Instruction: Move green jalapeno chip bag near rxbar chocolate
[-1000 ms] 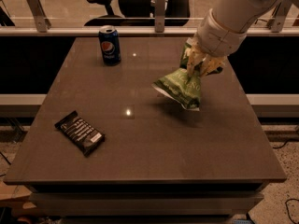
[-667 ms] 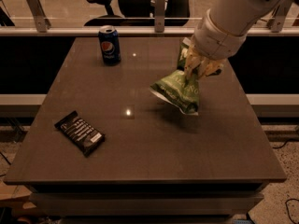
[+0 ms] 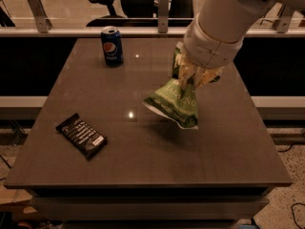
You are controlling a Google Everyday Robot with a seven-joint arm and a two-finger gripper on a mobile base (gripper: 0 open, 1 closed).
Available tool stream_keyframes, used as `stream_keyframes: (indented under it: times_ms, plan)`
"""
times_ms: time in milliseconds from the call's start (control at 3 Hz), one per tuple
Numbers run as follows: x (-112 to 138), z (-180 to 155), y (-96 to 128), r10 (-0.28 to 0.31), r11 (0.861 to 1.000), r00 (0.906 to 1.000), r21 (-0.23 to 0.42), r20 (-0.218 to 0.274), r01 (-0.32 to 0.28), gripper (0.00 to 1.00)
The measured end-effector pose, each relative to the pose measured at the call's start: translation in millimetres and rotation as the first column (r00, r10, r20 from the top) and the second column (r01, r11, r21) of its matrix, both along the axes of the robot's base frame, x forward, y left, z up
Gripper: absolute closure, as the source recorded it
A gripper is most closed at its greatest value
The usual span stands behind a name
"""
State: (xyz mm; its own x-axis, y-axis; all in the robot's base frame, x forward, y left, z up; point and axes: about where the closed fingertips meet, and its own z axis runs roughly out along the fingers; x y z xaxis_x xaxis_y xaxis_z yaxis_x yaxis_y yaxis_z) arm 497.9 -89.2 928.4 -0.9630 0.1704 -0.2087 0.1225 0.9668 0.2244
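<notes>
The green jalapeno chip bag [image 3: 175,100] hangs in the air above the right middle of the table, its white edge pointing down and left. My gripper [image 3: 191,74] is shut on the bag's upper end and holds it off the surface. The rxbar chocolate [image 3: 81,135], a flat black wrapper with white text, lies on the table at the front left, well apart from the bag.
A blue Pepsi can [image 3: 112,46] stands upright at the back left of the dark table [image 3: 143,166]. Office chairs and a rail stand behind the table's far edge.
The gripper with the chip bag has moved slightly left and toward the front of the table. The bar and the can have not moved.
</notes>
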Motion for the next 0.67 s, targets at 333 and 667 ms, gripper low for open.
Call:
stream_keyframes:
  times_ms: [333,667]
  plan:
    - [-11.7,3.3,16.4,0.023,0.999,0.9997,-0.044,-0.01,-0.023,1.0]
    - [-21.8,-0.2,37.5,0.058,0.995,0.9971,-0.072,-0.05,-0.061,1.0]
